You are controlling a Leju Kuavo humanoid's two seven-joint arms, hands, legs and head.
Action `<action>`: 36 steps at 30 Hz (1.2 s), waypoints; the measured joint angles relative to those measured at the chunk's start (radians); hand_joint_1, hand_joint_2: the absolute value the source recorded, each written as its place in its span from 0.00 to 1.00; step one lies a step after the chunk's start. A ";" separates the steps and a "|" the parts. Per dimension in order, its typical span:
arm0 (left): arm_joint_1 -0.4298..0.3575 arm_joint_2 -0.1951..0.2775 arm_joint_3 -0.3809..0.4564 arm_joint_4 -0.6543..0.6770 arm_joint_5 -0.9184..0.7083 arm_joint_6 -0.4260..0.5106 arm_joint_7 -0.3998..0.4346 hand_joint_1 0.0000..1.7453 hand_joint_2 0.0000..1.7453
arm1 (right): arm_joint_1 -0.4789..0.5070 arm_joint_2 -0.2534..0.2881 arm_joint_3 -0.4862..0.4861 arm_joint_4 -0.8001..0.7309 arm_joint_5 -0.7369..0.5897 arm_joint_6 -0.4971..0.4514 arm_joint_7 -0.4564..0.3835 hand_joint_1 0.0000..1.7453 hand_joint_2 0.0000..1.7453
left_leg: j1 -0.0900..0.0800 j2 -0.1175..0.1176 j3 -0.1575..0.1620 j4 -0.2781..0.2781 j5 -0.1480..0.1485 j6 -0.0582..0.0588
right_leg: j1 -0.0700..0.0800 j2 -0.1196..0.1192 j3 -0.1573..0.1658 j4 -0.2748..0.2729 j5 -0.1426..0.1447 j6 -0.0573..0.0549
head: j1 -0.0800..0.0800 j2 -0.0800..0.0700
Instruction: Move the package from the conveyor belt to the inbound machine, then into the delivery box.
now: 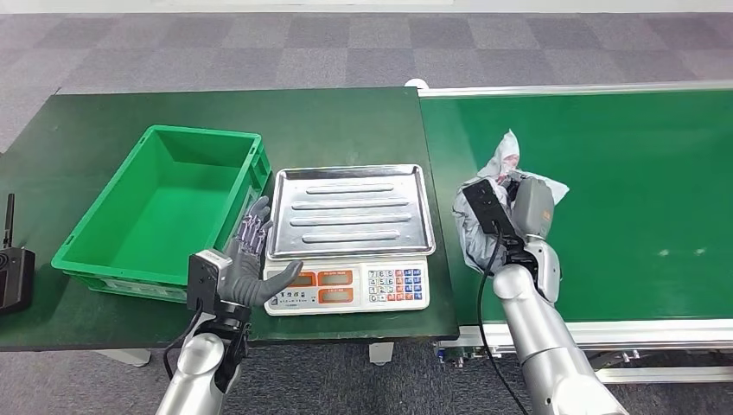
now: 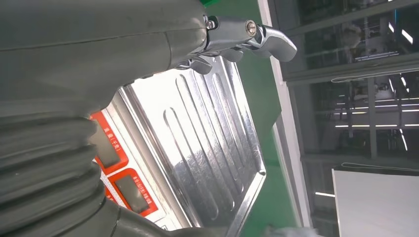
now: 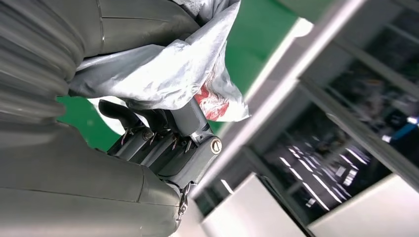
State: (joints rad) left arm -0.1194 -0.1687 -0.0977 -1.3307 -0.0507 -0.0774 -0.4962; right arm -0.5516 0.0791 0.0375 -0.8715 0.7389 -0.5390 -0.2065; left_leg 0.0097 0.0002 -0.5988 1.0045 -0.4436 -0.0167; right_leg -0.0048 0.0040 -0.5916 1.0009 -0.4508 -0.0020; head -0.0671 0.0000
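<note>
The grey package (image 1: 484, 226) hangs above the green conveyor belt (image 1: 640, 173), clasped by the right hand (image 1: 519, 216). The left hand (image 1: 251, 259) is spread empty beside the scale tray (image 1: 350, 212). Loose wrapping could slip from the fingers during lifting.

A dark green table (image 1: 104, 130) stretches ahead of my left hand (image 1: 251, 264). Directly beyond that hand's fingertips sits a scale (image 1: 350, 285) with a ribbed metal tray (image 1: 350, 212) on top; my left wrist camera shows the same tray (image 2: 207, 143) close under the fingers. Just outward from my left hand stands a green crate (image 1: 164, 207) on the table. Farther out on that side, at the table's edge, lies a black remote (image 1: 13, 272). The bright green conveyor belt (image 1: 640, 190) runs beside the table under my right hand (image 1: 527, 212), and a crumpled grey package (image 1: 497, 194) is held above it, in that hand.
</note>
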 joint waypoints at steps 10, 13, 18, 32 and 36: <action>-0.004 0.000 0.000 0.000 -0.003 0.000 -0.001 0.00 1.00 | 0.018 -0.028 0.079 -0.155 -0.060 0.012 0.000 1.00 1.00 | 0.000 0.000 0.000 0.000 0.000 0.000 | 0.000 0.000 0.000 0.000 0.000 0.000 | 0.000 0.000; -0.011 0.000 0.000 0.002 -0.004 -0.001 -0.003 0.00 1.00 | 0.005 -0.030 0.100 -0.169 -0.064 0.042 0.002 1.00 1.00 | 0.000 0.000 0.000 0.000 0.000 0.000 | 0.000 0.000 0.000 0.000 0.000 0.000 | 0.000 0.000; -0.037 -0.001 0.000 0.018 -0.003 -0.002 -0.012 0.00 1.00 | -0.043 -0.014 0.195 -0.168 -0.042 0.103 0.014 1.00 1.00 | 0.000 0.000 0.000 0.000 0.001 0.000 | 0.000 0.000 0.000 0.001 0.000 0.000 | 0.000 0.000; -0.072 -0.001 0.000 0.053 0.006 0.006 -0.018 0.00 1.00 | -0.115 0.085 0.442 -0.088 -0.057 0.117 0.021 1.00 1.00 | 0.000 -0.001 -0.002 0.000 0.002 -0.001 | 0.000 -0.001 -0.002 0.002 0.000 -0.001 | 0.000 0.000; -0.072 -0.001 0.000 0.056 0.007 0.007 -0.020 0.00 1.00 | -0.119 0.089 0.466 -0.079 -0.066 0.123 0.020 0.99 1.00 | 0.000 -0.001 -0.002 0.000 0.002 -0.001 | -0.001 -0.001 -0.002 0.002 0.000 0.000 | 0.000 0.000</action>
State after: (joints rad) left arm -0.1912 -0.1699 -0.0977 -1.2744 -0.0434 -0.0705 -0.5158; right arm -0.6708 0.1680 0.5033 -0.9503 0.6731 -0.4160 -0.1869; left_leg 0.0096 -0.0009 -0.6009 1.0045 -0.4418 -0.0174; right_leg -0.0054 0.0031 -0.5933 1.0027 -0.4510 -0.0025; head -0.0671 0.0000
